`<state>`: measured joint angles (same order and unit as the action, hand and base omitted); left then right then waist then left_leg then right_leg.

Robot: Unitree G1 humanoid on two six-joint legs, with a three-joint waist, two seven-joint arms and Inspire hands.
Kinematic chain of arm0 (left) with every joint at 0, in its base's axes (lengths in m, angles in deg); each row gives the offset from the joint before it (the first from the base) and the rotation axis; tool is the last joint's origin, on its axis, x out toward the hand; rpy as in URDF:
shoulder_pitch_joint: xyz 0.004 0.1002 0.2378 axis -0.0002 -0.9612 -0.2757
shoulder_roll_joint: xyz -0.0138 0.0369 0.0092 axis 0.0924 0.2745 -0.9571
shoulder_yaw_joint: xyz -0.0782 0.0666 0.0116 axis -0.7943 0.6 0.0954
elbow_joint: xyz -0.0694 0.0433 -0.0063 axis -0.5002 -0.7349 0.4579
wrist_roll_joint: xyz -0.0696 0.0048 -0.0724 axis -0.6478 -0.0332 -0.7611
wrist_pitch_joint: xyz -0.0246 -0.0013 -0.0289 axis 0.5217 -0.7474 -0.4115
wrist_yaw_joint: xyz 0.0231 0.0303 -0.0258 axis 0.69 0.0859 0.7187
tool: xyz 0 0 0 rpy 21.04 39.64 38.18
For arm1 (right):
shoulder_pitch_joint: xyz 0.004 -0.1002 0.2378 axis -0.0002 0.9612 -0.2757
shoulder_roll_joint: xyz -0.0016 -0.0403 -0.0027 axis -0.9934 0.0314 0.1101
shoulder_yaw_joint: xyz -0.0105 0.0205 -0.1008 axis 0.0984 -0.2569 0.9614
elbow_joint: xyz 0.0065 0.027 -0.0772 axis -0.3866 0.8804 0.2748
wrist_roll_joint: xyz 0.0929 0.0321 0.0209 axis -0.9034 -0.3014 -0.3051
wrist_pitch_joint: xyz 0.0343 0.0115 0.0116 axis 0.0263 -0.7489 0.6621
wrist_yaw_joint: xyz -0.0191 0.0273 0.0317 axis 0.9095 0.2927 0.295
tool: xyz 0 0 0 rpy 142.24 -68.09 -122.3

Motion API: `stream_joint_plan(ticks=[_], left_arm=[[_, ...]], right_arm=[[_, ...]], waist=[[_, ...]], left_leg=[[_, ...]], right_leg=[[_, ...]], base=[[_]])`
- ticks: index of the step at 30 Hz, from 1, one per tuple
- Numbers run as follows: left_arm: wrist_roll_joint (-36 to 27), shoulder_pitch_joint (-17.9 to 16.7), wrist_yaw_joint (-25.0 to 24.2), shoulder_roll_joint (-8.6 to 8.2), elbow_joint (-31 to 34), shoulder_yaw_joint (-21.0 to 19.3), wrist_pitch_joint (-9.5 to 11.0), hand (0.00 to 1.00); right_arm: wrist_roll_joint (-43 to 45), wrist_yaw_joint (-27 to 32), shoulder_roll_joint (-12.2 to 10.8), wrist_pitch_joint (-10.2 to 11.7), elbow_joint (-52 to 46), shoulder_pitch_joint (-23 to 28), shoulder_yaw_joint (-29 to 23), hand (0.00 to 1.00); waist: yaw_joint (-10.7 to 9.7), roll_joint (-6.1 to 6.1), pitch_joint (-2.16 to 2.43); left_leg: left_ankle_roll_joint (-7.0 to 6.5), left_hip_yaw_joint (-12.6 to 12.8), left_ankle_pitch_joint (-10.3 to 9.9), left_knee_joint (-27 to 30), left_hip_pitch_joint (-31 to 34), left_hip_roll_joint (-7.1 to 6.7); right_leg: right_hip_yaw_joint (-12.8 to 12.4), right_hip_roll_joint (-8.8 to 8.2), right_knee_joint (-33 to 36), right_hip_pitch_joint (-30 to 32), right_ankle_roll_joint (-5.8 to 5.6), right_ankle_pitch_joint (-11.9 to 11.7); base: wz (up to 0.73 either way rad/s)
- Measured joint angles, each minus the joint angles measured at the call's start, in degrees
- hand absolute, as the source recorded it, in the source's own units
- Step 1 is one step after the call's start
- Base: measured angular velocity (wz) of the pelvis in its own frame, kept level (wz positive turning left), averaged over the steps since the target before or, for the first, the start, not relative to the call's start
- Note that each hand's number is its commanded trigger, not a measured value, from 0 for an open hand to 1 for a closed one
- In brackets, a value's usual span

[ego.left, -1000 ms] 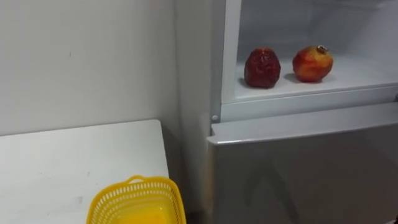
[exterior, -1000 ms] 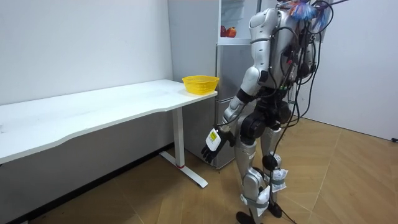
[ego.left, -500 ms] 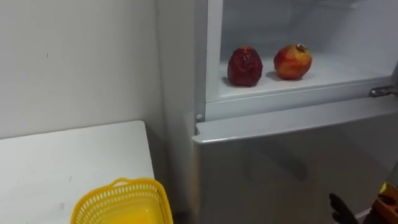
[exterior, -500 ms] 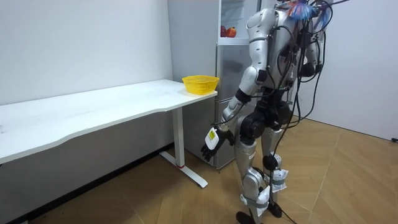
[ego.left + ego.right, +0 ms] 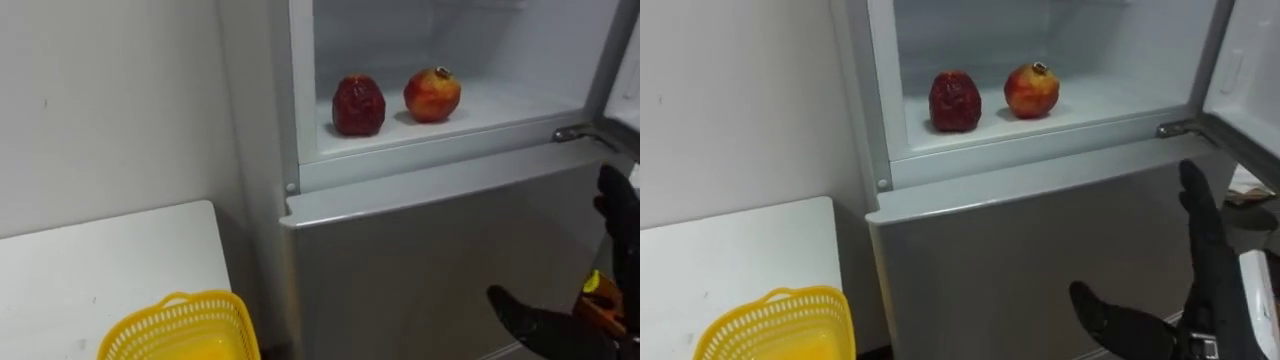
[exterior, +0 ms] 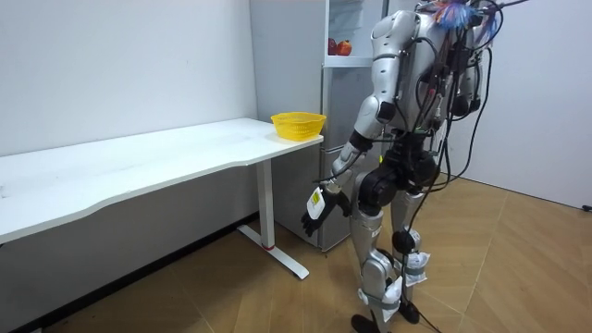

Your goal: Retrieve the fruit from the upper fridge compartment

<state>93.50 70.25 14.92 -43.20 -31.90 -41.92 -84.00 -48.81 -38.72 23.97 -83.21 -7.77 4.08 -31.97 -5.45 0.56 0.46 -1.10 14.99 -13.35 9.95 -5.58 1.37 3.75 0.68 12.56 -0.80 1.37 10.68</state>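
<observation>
Right robot hand up before the lower fridge door, fingers spread wide, empty. Left robot hand hanging low, fingers loose, empty. Dark red fruit and pomegranate just apart on the upper fridge shelf. Yellow basket on the desk corner.

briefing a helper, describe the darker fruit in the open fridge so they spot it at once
Find the grey fridge beside the white table and look in its open upper compartment. Two fruits sit on the white shelf; the dark red fruit is the left one, wrinkled, unlike the smooth orange-red fruit with a crown.
</observation>
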Motion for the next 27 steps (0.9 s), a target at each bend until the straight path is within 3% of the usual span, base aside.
stream_joint_plan(ticks=[7,11,15,18,23,27], left_arm=[[0.34,0.43,1.14,1.44,-2.48,1.13,0.48,0.00],[0.53,0.31,1.33,2.06,-2.82,0.70,0.45,0.00],[4.22,0.32,1.25,2.17,-2.89,-0.62,0.35,0.00],[4.96,0.56,1.19,2.17,-3.34,-0.55,0.35,0.00],[6.63,0.65,-0.53,2.16,-3.86,-0.46,-0.20,0.00],[8.78,0.97,-1.86,2.14,-3.68,-0.59,-1.47,0.00]], right_arm=[[-0.06,3.93,0.95,0.60,0.06,-3.51,-0.27,0.00],[-0.74,6.55,2.98,1.71,1.68,-7.31,-2.61,0.00],[-0.80,7.60,4.18,1.77,2.33,-10.71,-3.62,0.00],[-2.55,7.60,5.02,2.44,2.39,-12.43,-3.62,0.00],[-5.87,7.62,9.03,3.13,6.54,-16.53,-3.88,0.00],[-5.84,7.68,9.65,2.72,9.87,-19.35,-4.03,0.00]], waist=[[0.14,-1.51,-0.61],[1.04,-2.61,-0.22],[1.43,-3.77,-0.25],[1.48,-3.72,-0.41],[2.58,-3.74,-0.54],[3.11,-3.70,-0.56]], left_leg=[[0.00,-1.17,0.00,0.28,0.12,-0.09],[0.00,-1.70,0.00,0.28,0.43,-0.08],[0.00,-2.50,0.00,0.41,0.85,-0.10],[-0.01,-2.81,0.01,0.43,0.77,-0.02],[-0.03,-4.06,0.02,0.45,0.95,0.05],[-0.05,-4.67,0.03,0.83,1.48,0.07]], right_leg=[[1.12,-0.23,0.09,0.08,-0.01,0.15],[1.68,-0.26,0.09,-0.31,0.04,0.05],[2.34,-0.30,-0.72,-0.56,-0.01,-0.28],[2.89,-0.43,-1.04,-1.04,-0.04,-0.39],[4.39,-0.72,-1.03,-1.46,-0.06,-0.40],[4.96,-0.79,-0.99,-1.36,-0.06,-0.40]], base=[[0.09],[0.06],[0.08],[0.08],[0.08],[0.09]])
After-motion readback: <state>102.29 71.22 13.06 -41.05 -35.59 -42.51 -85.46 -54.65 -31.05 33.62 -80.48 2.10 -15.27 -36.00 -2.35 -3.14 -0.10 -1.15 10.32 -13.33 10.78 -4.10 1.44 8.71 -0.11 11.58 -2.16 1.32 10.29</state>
